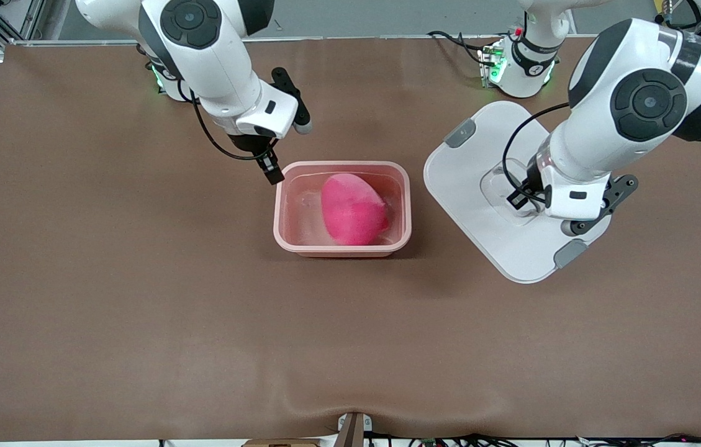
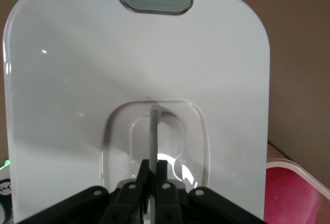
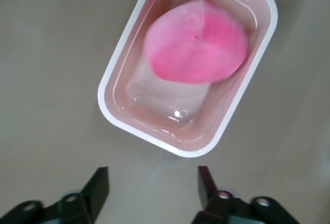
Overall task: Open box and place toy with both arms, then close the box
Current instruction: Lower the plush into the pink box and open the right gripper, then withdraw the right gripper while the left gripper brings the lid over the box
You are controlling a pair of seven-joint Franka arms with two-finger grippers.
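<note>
The box's translucent pink tub (image 1: 280,211) stands uncovered in the middle of the table, with the hot-pink toy (image 1: 353,210) lying inside it. Its white lid (image 1: 474,205) with grey clips (image 1: 460,133) is beside the tub, toward the left arm's end. My left gripper (image 1: 521,200) is shut on the lid's recessed handle (image 2: 153,136), and the left wrist view shows the lid (image 2: 77,80) filling the picture under that gripper (image 2: 153,170). My right gripper (image 1: 271,166) hangs open and empty just beside the tub's corner. The right wrist view shows gripper (image 3: 153,180), tub (image 3: 111,74) and toy (image 3: 196,41).
Brown cloth covers the table (image 1: 139,310). The arm bases with green lights (image 1: 515,68) and cables stand along the edge farthest from the front camera. A small fixture (image 1: 353,428) sits at the nearest edge.
</note>
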